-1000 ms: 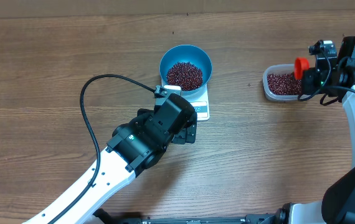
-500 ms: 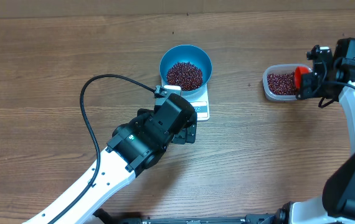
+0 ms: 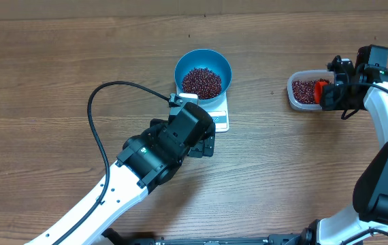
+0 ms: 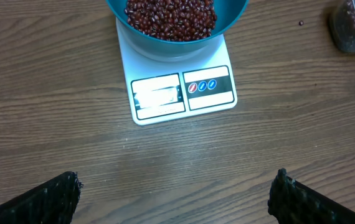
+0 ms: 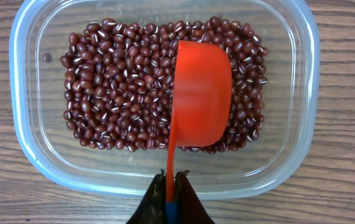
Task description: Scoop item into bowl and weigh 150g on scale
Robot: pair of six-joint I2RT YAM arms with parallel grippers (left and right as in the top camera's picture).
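Red scoop (image 5: 202, 93) clenched in right gripper (image 5: 171, 184), tipped over beans (image 5: 115, 93) in tub (image 5: 28, 146); left gripper (image 4: 176, 182) released near scale (image 4: 184, 94)

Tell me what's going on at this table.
The right fingers are shut on the handle of a red scoop, its cup turned on edge over the beans in the clear tub. The blue bowl, already holding beans, sits on the scale. The left fingers are wide open, hovering near the scale's display edge, holding nothing.
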